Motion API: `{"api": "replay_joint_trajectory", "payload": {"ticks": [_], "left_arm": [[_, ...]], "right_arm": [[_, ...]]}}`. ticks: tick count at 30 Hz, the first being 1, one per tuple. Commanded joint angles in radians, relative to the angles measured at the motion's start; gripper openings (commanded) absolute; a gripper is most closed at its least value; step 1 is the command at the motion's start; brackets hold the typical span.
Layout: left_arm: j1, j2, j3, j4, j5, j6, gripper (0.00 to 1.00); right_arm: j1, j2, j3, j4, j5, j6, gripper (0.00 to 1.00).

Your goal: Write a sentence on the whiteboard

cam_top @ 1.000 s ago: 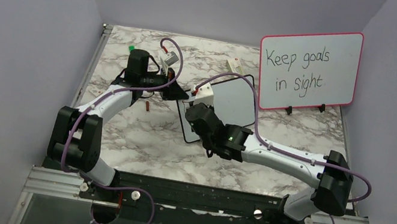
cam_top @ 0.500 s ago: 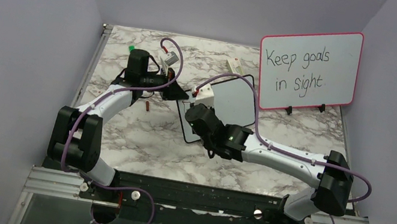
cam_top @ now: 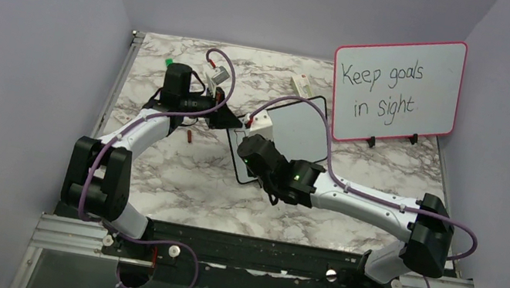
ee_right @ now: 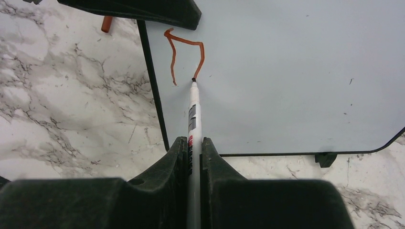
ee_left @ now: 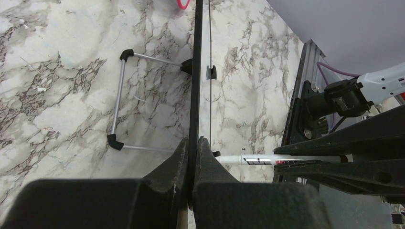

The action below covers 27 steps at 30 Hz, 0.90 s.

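Observation:
The whiteboard (cam_top: 302,124) stands tilted mid-table on small black feet, its pale face (ee_right: 286,71) filling the right wrist view. My left gripper (ee_left: 193,140) is shut on its thin black frame (ee_left: 195,71), seen edge-on. My right gripper (ee_right: 192,140) is shut on a white marker (ee_right: 193,109) whose tip touches the board near its upper left corner. Of the sentence, only a red hooked stroke (ee_right: 184,42) shows there, ending at the tip. The marker (ee_left: 248,160) also shows in the left wrist view. In the top view the right gripper (cam_top: 256,144) covers the board's left part.
A pink-framed board (cam_top: 398,90) with black writing stands at the back right. A wire stand (ee_left: 119,102) props the whiteboard from behind. A white block (cam_top: 263,120) sits behind the whiteboard, a reddish cap (cam_top: 191,136) lies on the marble, and purple walls enclose the table.
My right gripper has crept slightly down with the marker on the board. The left arm and the board have stayed still.

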<state>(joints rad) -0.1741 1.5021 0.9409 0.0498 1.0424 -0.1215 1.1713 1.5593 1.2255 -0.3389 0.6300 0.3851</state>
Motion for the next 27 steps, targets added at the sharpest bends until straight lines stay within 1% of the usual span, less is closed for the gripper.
{"api": "replay_joint_trajectory", "payload": {"ticks": [1, 18, 20, 27], "left_arm": [[-0.027, 0.041, -0.017, -0.107, -0.059, 0.057, 0.0], [-0.028, 0.038, -0.018, -0.107, -0.06, 0.057, 0.0], [-0.028, 0.038, -0.018, -0.108, -0.061, 0.056, 0.0], [-0.028, 0.039, -0.016, -0.116, -0.064, 0.062, 0.0]], "right_arm": [[-0.012, 0.003, 0.015, -0.026, -0.056, 0.005, 0.01], [-0.012, 0.003, 0.027, 0.01, -0.103, -0.014, 0.01], [-0.012, -0.016, 0.014, 0.027, -0.092, -0.011, 0.01], [-0.011, -0.101, -0.035, 0.034, 0.019, -0.02, 0.01]]}}
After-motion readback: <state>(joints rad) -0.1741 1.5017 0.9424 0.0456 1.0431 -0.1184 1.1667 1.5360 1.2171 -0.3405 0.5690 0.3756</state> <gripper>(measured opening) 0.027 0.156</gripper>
